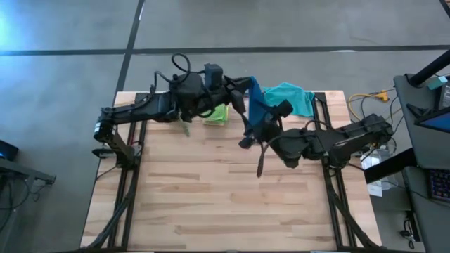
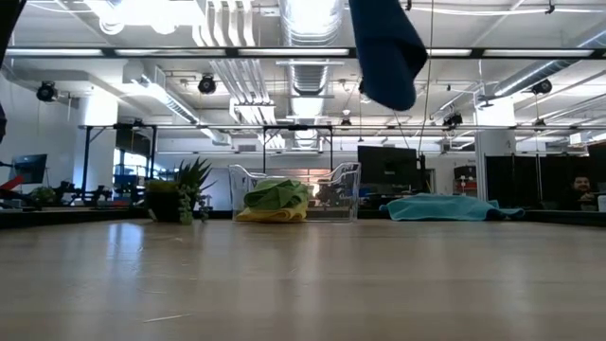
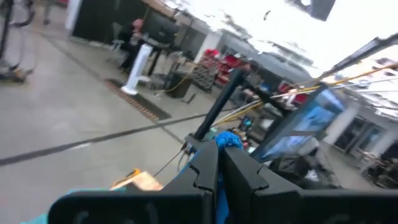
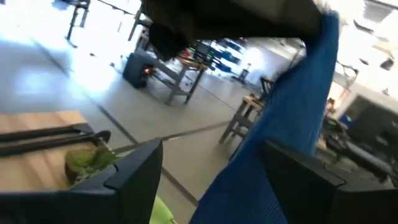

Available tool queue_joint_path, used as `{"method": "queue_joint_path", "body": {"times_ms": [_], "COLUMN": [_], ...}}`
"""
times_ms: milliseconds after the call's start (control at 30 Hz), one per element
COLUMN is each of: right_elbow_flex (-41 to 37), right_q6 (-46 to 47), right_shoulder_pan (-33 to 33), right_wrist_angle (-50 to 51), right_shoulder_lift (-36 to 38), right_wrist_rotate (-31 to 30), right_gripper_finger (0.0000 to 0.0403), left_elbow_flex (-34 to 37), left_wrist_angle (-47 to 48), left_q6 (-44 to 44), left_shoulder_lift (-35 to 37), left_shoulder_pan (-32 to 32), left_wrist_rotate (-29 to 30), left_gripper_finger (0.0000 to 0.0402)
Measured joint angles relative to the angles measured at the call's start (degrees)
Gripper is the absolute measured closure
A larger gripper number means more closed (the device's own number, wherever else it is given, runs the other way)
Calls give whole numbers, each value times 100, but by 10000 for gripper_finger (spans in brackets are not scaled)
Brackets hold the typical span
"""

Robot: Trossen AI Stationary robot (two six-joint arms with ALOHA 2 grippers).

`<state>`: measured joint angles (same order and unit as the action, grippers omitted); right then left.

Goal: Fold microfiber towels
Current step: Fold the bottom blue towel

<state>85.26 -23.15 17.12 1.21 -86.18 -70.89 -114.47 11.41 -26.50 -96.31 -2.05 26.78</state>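
1. Nearest us, the bare wooden table (image 1: 225,197) shows pale butcher-block planks and holds no towel.
2. At mid-table, our right gripper (image 1: 247,135) has its jaws spread wide around the hanging edge of the dark blue towel (image 1: 259,105); we cannot tell whether the fingers (image 4: 134,171) touch it.
3. Our left gripper (image 1: 246,88) is clamped tight on the towel's top corner, holding it high so the soft cloth drapes clear of the table.
4. We judge this the lift-and-spread step; next, the right jaws must close on a lower corner.
5. Farther back, the lime green towel (image 2: 276,196) lies folded on top of the yellow towel (image 2: 270,216) in the clear plastic bin (image 2: 346,185).
6. Far right, the teal towel (image 2: 445,207) lies rumpled.
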Motion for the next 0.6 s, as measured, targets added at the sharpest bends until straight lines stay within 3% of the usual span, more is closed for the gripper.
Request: {"method": "queue_joint_path", "body": {"times_ms": [333, 600], "right_elbow_flex": [-118, -149], "right_q6": [297, 597], "right_shoulder_pan": [-290, -292], "right_wrist_angle": [52, 545], "right_shoulder_lift": [324, 407], "right_wrist_rotate": [-282, -272], "right_gripper_finger": [175, 179], "left_elbow_flex": [-31, -31], "left_wrist_angle": [817, 914], "left_q6": [190, 334], "left_shoulder_lift": [251, 456], "left_shoulder_pan": [-12, -12], "left_wrist_rotate": [-891, -1058], "left_gripper_finger": [401, 401]}}
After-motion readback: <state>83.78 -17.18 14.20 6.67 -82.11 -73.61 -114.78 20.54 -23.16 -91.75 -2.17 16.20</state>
